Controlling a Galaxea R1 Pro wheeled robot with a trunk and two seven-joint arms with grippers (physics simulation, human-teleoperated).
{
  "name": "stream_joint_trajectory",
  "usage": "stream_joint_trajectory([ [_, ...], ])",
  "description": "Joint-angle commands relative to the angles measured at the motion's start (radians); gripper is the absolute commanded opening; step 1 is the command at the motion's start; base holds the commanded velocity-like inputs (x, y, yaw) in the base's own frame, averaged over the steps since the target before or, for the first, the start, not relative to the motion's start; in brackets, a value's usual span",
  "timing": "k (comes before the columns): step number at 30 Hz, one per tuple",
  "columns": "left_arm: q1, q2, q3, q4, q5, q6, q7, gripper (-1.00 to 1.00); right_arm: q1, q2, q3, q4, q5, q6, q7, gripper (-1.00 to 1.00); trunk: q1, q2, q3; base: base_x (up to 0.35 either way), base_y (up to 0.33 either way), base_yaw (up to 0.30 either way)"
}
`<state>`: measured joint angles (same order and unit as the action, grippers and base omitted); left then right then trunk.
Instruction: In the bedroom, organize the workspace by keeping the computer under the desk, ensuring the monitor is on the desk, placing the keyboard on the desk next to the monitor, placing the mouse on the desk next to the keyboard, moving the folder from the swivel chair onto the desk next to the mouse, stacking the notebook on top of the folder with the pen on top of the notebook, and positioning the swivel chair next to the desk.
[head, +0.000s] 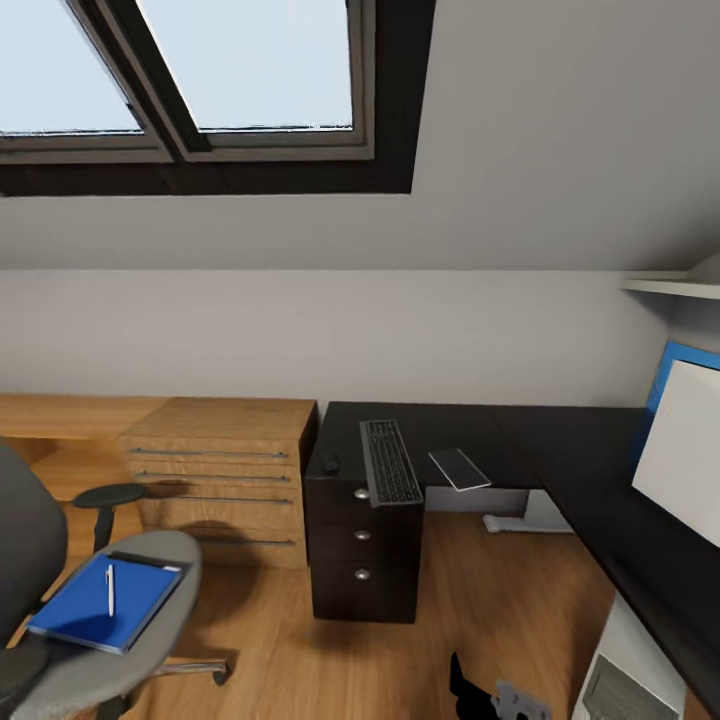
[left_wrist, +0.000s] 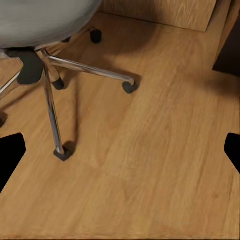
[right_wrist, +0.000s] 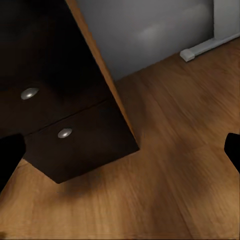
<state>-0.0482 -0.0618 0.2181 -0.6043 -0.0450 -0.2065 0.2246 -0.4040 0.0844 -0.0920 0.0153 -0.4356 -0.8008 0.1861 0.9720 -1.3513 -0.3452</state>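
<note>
The robot looks into the bedroom and no hand is on anything yet, so I think the step in hand is getting the folder (head: 100, 603) off the chair (head: 150, 640). The blue folder lies flat on the grey seat with the pen (head: 110, 590) on top of it. A dark edge at the folder's far side may be the notebook, but I cannot be sure. On the black desk (head: 560, 440) the keyboard (head: 390, 462) lies above the drawers (head: 362, 545), the little mouse (head: 330, 463) sits just beside it, and a thin flat grey thing (head: 459, 468) lies on its other side. The monitor (head: 685, 455) stands at the edge of the picture and is cut off, showing a pale side. Low in the corner a grey box with a grille (head: 625, 690), maybe the computer, peeks out under the desk. Next, the robot should roll near the chair and reach down to the seat. The left gripper (left_wrist: 120, 155) points at the floor by the chair legs, and its two dark tips sit far apart. The right gripper (right_wrist: 120, 155) points at the floor by the drawers, tips also far apart. Both hold nothing.
</note>
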Motion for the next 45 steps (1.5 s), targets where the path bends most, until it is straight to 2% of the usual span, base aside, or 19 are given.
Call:
stream_joint_trajectory([
  [1,-0.001,-0.001,0.004,0.001,-0.004,-0.004,0.002,1.0,-0.001,-0.001,-0.008,0.002,0.007,-0.003,0.005,1.0,-0.005,0.006,0.001,-0.317,-0.001,0.155],
  [6,-0.001,-0.001,0.005,0.001,-0.005,-0.007,0.004,1.0,-0.001,-0.001,-0.008,0.002,0.083,-0.003,-0.036,1.0,-0.024,0.041,0.01,-0.33,0.0,0.146],
  [10,-0.001,0.0,0.005,0.0,-0.002,-0.012,0.005,1.0,-0.001,-0.001,-0.008,0.002,0.104,-0.002,-0.06,1.0,-0.039,0.069,0.017,-0.336,0.0,0.138],
  [26,-0.001,-0.001,0.006,0.0,-0.002,-0.014,0.007,1.0,-0.001,-0.002,-0.008,0.002,0.112,-0.002,-0.069,1.0,-0.1,0.181,0.045,-0.34,-0.012,0.118],
  [39,-0.001,-0.001,0.005,0.0,-0.004,-0.014,0.008,1.0,-0.001,-0.001,-0.008,0.002,0.112,-0.003,-0.07,1.0,-0.15,0.272,0.068,-0.288,-0.227,0.148],
  [45,-0.001,0.0,0.005,0.0,-0.002,-0.015,0.007,1.0,-0.001,-0.001,-0.008,0.002,0.112,-0.003,-0.07,1.0,-0.173,0.314,0.083,-0.327,-0.081,0.095],
])
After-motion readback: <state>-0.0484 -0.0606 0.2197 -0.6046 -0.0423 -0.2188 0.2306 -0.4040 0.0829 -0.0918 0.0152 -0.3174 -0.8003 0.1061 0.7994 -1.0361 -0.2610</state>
